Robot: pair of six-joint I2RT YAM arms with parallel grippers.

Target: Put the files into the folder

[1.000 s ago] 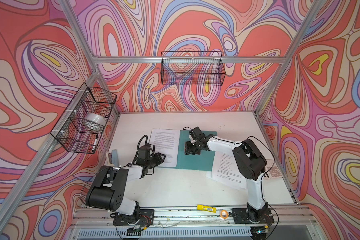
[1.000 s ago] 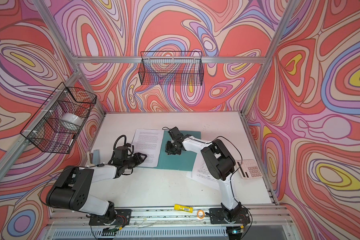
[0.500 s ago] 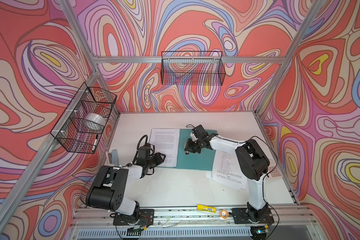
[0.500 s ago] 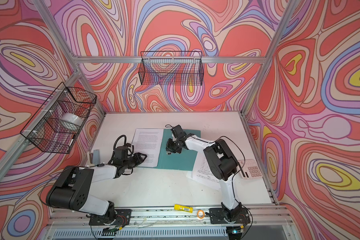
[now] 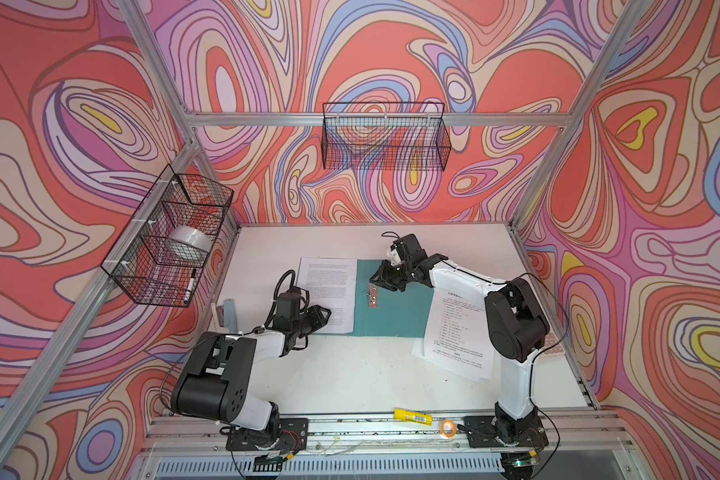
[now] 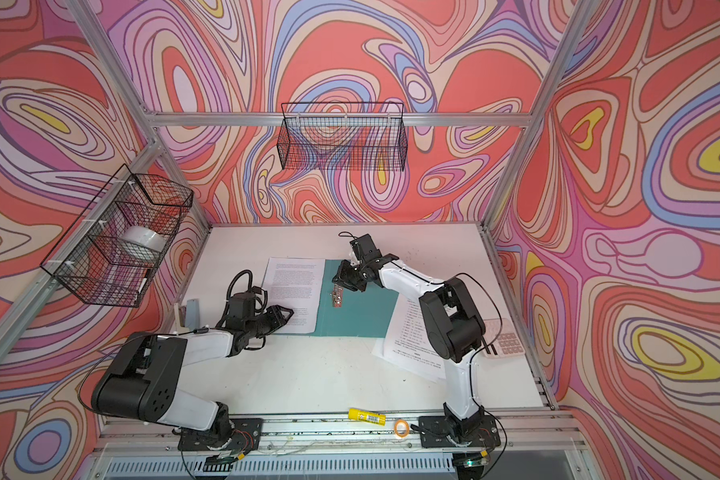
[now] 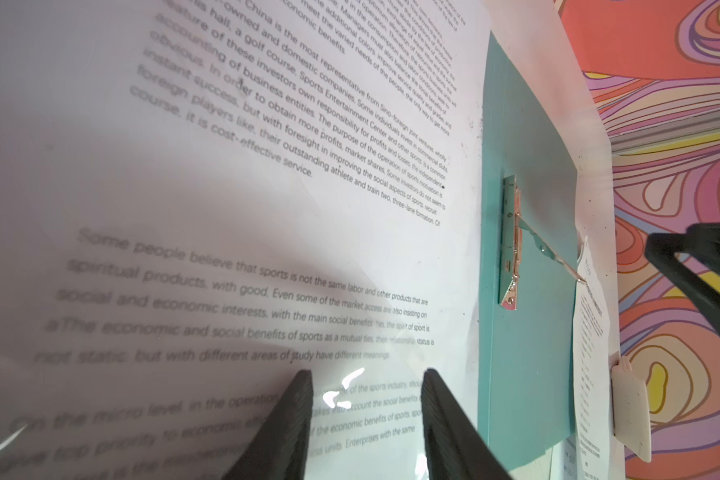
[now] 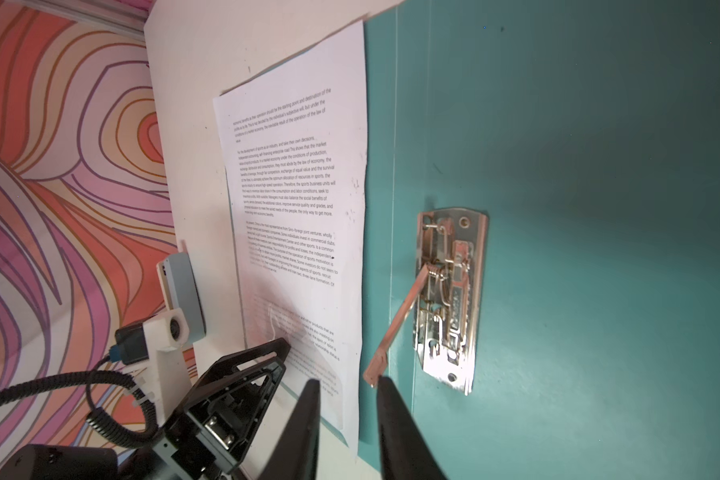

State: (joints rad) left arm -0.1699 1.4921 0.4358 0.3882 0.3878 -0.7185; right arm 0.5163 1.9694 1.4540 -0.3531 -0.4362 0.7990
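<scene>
The teal folder (image 5: 391, 316) lies open on the surface (image 5: 350, 374) at the middle of both top views. The left hand (image 7: 364, 374), fingers spread and empty, rests on the printed sheet (image 5: 329, 291) on its left half, likely pinning it flat. The right hand (image 8: 347, 382), fingers narrowly parted, sits at the tip of the raised lever (image 8: 399, 320) of the metal clip (image 8: 451, 299), seemingly so the clip can take the remaining files (image 5: 453, 336) stacked at the folder's right edge.

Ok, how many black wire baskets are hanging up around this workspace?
2. The left-wall basket hangs on the left side rail and holds a white roll. The back-wall basket hangs on the rear rail. None seem hidden.
</scene>
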